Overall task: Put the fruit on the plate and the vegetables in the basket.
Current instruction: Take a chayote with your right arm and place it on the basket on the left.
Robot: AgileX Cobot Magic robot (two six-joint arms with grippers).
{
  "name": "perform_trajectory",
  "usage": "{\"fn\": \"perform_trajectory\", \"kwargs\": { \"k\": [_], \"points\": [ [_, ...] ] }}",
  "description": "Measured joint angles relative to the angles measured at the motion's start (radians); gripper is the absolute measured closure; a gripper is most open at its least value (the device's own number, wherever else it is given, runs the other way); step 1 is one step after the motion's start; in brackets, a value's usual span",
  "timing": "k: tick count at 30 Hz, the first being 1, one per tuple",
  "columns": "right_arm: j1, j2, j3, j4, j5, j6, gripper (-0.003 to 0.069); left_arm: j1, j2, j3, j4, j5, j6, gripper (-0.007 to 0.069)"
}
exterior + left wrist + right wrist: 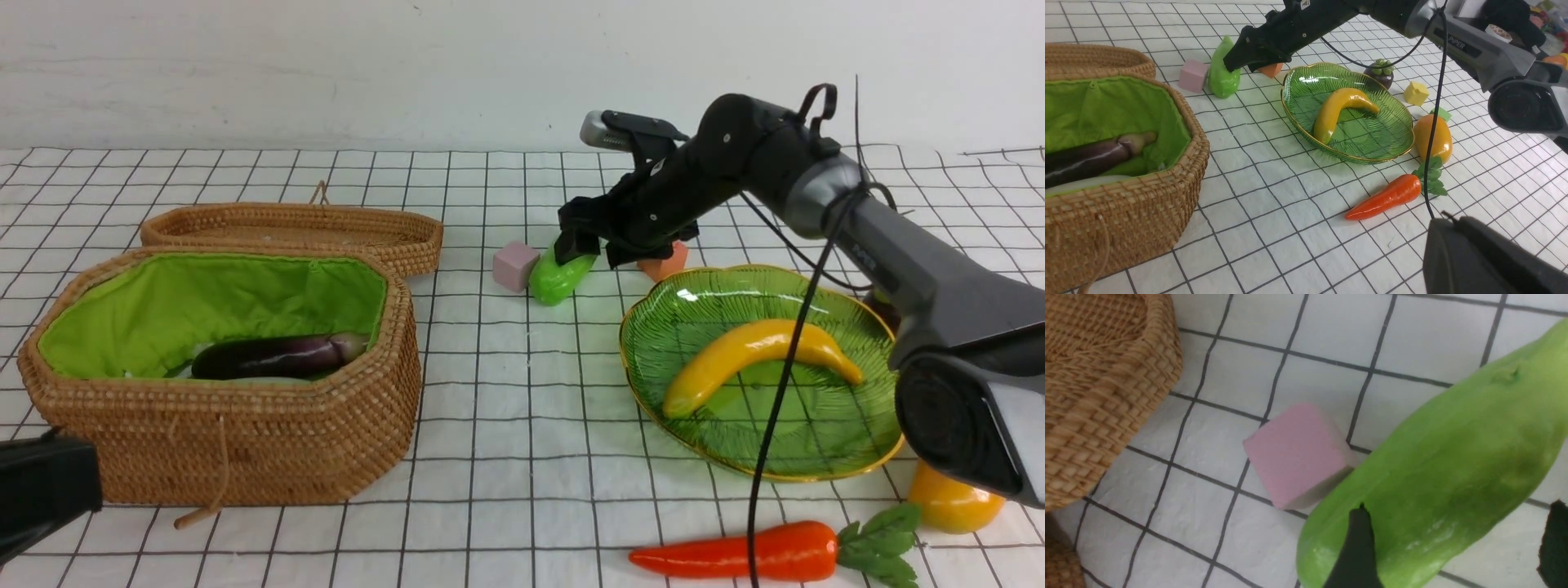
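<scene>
Carrot (735, 553) lies nearest; beyond, right pincer (594, 251) straddles the gourd (559, 278), jaws wide, pink cube (515, 265) beside.

Yellow banana (759, 359) lies curved on the green plate (816, 425). Purple eggplant (277, 357) lies inside the lined basket (245, 441). Gourd (559, 278), carrot (743, 553) and mango (951, 502) lie outside both.

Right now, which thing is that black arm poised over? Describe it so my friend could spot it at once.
Start at the big green plate holding the banana, then look just beyond its far-left edge, under the right tool. There lies a gourd between a pink cube and an orange cube. It is the only glossy, light green, elongated piece there; its neighbours are small blocks.
</scene>
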Motion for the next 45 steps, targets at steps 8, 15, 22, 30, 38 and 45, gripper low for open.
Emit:
{"fn": "perform_trajectory", "kwargs": {
  "k": [8, 15, 22, 30, 38, 45],
  "points": [
    [-0.009, -0.03, -0.003, -0.068, 0.107, 0.006, 0.0106, 0.0, 0.0, 0.0, -0.01, 0.0, -0.001, 0.0637],
    [-0.009, -0.058, -0.025, -0.044, 0.114, 0.089, 0.0107, 0.0, 0.0, 0.0, -0.011, 0.0, -0.001, 0.0637],
    [-0.004, -0.043, -0.026, -0.036, 0.033, -0.009, 0.0107, 0.0, 0.0, 0.0, -0.011, 0.0, -0.001, 0.0637],
    [0.001, -0.031, -0.026, -0.078, 0.092, 0.17, 0.0107, 0.0, 0.0, 0.0, -0.011, 0.0, -0.001, 0.0634],
    [0.001, -0.019, -0.026, -0.107, 0.088, 0.274, 0.0073, 0.0, 0.0, 0.0, -0.011, 0.0, -0.001, 0.0633],
    [0.004, 0.025, -0.026, -0.097, 0.042, 0.286, 0.0034, 0.0, 0.0, 0.0, -0.011, 0.001, -0.001, 0.0632]
  ]
}}
